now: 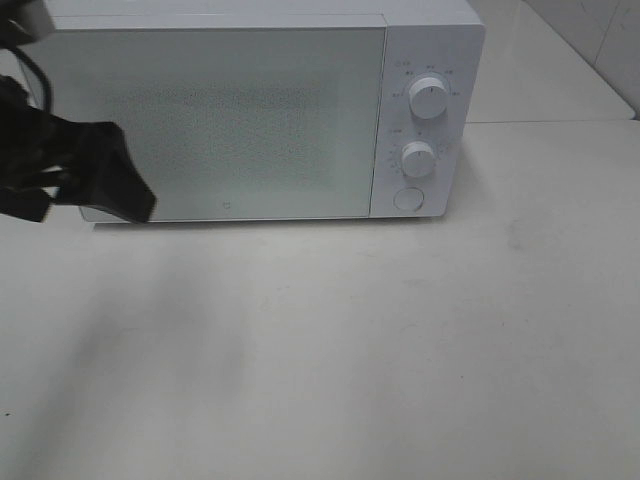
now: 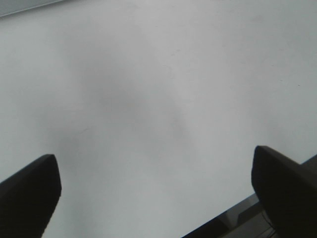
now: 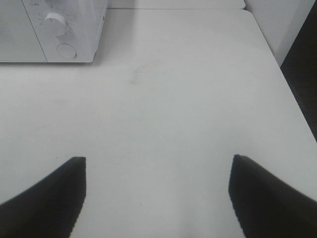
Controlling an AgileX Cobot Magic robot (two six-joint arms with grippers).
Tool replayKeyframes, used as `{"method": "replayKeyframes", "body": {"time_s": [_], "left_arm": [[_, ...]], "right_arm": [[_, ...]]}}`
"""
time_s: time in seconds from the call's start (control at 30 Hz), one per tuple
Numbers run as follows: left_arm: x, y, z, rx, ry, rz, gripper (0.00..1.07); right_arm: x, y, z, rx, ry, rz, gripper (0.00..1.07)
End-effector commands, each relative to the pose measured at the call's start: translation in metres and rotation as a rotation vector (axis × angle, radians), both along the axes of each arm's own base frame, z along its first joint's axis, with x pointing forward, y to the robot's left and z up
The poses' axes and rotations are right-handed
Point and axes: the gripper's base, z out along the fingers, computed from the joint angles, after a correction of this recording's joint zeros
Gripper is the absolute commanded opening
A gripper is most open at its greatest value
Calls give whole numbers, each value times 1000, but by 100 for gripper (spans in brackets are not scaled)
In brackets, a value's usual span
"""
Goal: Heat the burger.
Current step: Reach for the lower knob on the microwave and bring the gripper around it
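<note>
My left tool (image 2: 157, 193) and right tool (image 3: 156, 196) both gape empty over the desk (image 1: 400, 350), and with the microwave (image 1: 250, 110) door shut, a careless left swing could shove it.

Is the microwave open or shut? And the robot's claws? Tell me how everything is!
microwave: door shut.
upper knob: mark pointing straight up.
lower knob: setting too small to tell.
left gripper: open, empty, over the table.
right gripper: open, empty, over the table.
burger: not in view.
</note>
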Motion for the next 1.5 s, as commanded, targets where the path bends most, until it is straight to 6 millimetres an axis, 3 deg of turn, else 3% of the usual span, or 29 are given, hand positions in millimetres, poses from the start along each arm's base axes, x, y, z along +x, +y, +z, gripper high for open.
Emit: {"method": "replayKeyframes", "body": {"time_s": [0.03,0.23,0.37,0.53,0.73,0.97,1.23,1.5], "left_arm": [[-11,37,20,61,-3,113,100],[-24,63,34,119,-3,202,100],[-48,83,49,190,-37,278,100],[-75,94,53,237,-66,342,100],[-107,100,43,231,-100,339,100],[-144,106,17,244,-131,302,100],[-165,109,-9,237,-152,306,100],[-174,111,-4,220,-218,312,100]], "right_arm": [[-3,0,-1,-3,-27,-5,76],[-3,0,-1,-3,-27,-5,76],[-3,0,-1,-3,-27,-5,76],[-3,0,-1,-3,-27,-5,76],[-3,0,-1,-3,-27,-5,76],[-3,0,-1,-3,-27,-5,76],[-3,0,-1,-3,-27,-5,76],[-3,0,-1,-3,-27,-5,76]]}}
